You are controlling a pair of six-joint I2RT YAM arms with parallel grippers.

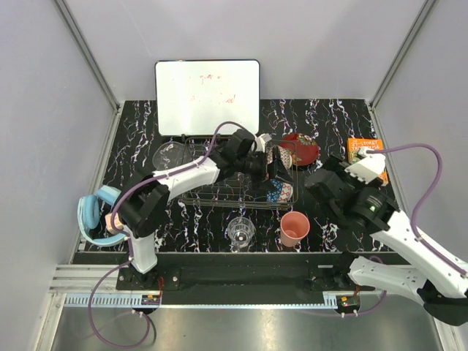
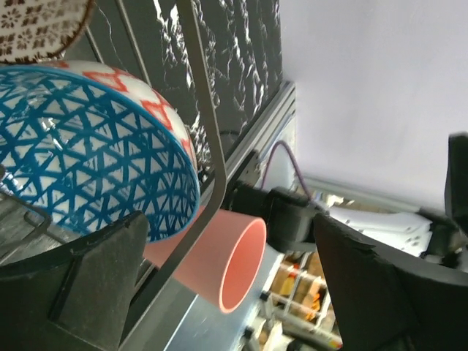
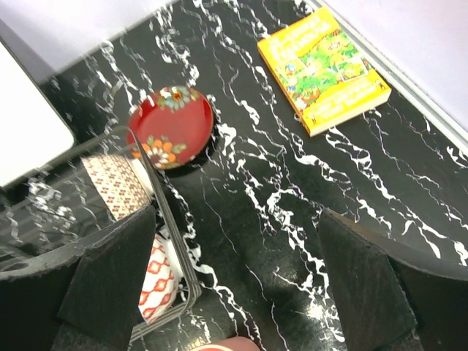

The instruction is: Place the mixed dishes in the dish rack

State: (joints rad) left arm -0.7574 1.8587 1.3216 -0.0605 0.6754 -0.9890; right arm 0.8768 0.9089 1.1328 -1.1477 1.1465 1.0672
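Overhead, the dish rack (image 1: 212,199) sits mid-surface (image 1: 183,219), just before a white whiteboard (image 1: 207,95) whose faint red writing is too pale to read. The left gripper (image 1: 269,170) reaches over the rack's right end, just beside the blue mosaic bowl (image 1: 278,192), which stands on edge in the rack. The beige netted-pattern bowl (image 1: 284,155) is racked behind it. The red patterned bowl (image 1: 301,150) lies just outside the rack's far right corner. The clear glass plate (image 1: 170,155) is at the rack's far left end. The clear glass tumbler (image 1: 240,232) and the pink plastic cup (image 1: 295,227) stand on the surface nearer the bases. Light blue headphones (image 1: 91,216) are at the left edge. An orange book (image 1: 364,152) is at the far right, its cover lettering too small to read. The right gripper (image 1: 325,181) hovers right of the rack. Left wrist: the fingers (image 2: 102,285) are spread wide and clamp nothing, with the bowl's rim close by one of them. Right wrist: its fingers (image 3: 110,285) are also spread wide and empty above bare marbled surface, and the book's title is illegible.
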